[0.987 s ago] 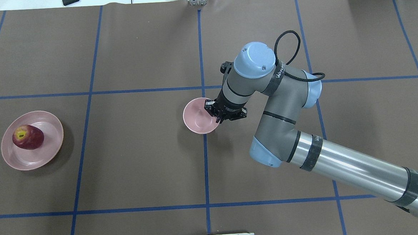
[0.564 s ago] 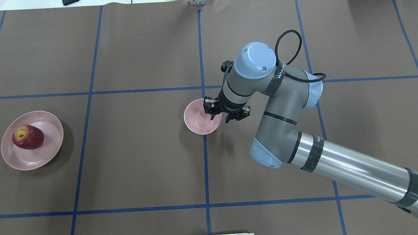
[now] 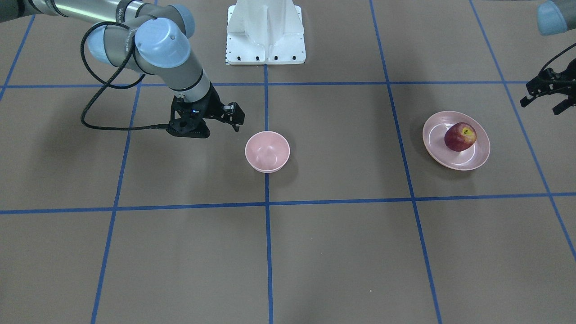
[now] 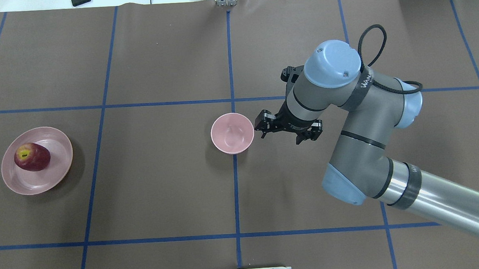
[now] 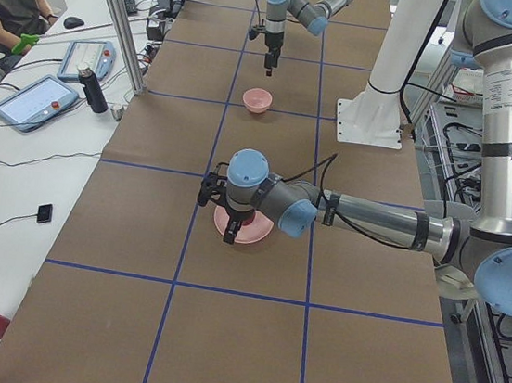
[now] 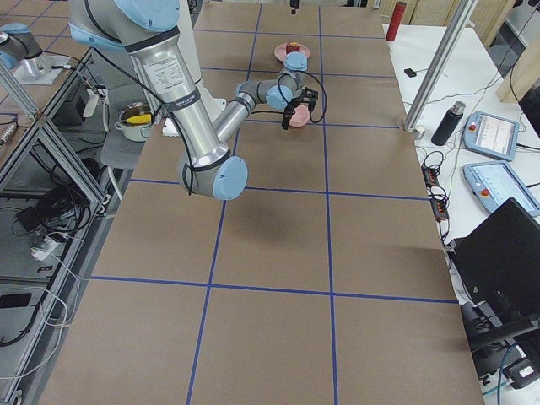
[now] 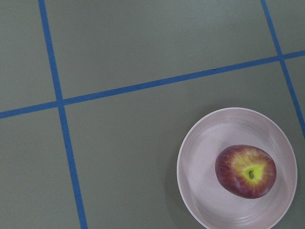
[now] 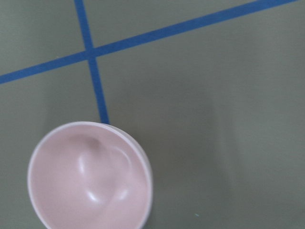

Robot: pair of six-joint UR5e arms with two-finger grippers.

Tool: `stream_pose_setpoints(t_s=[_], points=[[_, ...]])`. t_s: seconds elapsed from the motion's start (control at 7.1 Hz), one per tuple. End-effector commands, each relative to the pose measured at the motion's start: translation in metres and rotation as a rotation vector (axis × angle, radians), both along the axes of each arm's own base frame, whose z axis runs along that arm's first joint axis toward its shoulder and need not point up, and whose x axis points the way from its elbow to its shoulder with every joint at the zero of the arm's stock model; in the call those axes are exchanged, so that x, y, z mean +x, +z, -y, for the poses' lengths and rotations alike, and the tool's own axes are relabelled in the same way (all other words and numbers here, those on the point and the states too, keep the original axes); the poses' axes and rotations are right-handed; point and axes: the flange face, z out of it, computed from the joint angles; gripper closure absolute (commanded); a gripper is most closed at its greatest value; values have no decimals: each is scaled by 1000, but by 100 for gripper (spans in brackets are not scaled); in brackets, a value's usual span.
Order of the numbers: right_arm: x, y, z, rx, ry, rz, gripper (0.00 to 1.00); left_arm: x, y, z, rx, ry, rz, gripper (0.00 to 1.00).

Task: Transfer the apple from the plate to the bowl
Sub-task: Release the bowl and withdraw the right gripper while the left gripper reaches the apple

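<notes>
Sitting on one wide, glossy pale-pink shallow plate [image 4: 41,184], one small dark-red apple [image 4: 31,157] lies well apart from one deep matte pink bowl [image 4: 232,133]. Of two grippers, the right gripper [image 4: 283,133] hangs spread beside the bowl, and the left gripper [image 3: 544,100] hovers spread near the plate.

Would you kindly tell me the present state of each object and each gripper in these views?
apple: lying on the plate, stem dimple up, not gripped.
plate: flat on the table, holding only the apple.
bowl: upright, empty, nothing touching it.
right gripper: open, empty, beside the bowl.
left gripper: open, empty, clear of the apple.
</notes>
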Motion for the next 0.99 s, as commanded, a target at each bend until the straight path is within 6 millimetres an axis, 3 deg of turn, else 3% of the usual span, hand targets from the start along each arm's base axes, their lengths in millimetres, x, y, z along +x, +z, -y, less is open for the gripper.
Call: stream_pose_setpoints(t_s=[0.0,0.28,0.42,0.7,0.85], points=[[34,37,-3,70,-45,-31,0,66,-17,-1,-78,-66,4,2],[42,58,-3,83,-64,-57,0,102,-31,1,-145,-93,-8,2],[49,81,-4,107,-92,-80,0,118,-35,-1,-169,-91,-10,2],[64,124,-16,144,-102,-59,0,148,-40,-4,-173,-112,21,2],[67,132,-19,144,-97,-51,0,160,-32,-6,-166,-105,48,2]])
